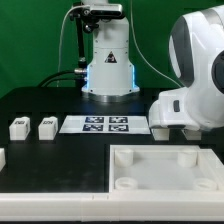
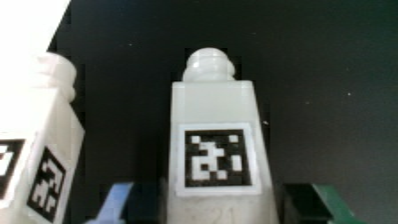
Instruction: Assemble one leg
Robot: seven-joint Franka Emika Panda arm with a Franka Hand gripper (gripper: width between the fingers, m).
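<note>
Fingertips (image 2: pixel 121 203) of the end effector (image 2: pixel 228 205) sit closest to the wrist camera, one blue, one dark green, and spread apart. The leg (image 2: pixel 217 120) lies between them. Dark worktop (image 2: pixel 302 60) shows between the post and at least one finger, so the end effector is released and straddles the leg without clamping it. The leg's tag (image 2: pixel 217 155) faces the wrist camera, and its rounded peg (image 2: pixel 210 62) points away from the end effector. A second leg (image 2: pixel 45 140) lies just beside it, outside the finger gap, with its own tag partly cut off at the frame edge.

In the exterior view the arm (image 1: pixel 195 80) hides the end effector and part of both posts. The marker board (image 1: pixel 105 124) lies near the arm, towards the exterior view's left. Further that way, well apart from the arm, stand two spare legs (image 1: pixel 18 127). The panel (image 1: pixel 165 165) lies on the worktop near the arm, towards the camera.
</note>
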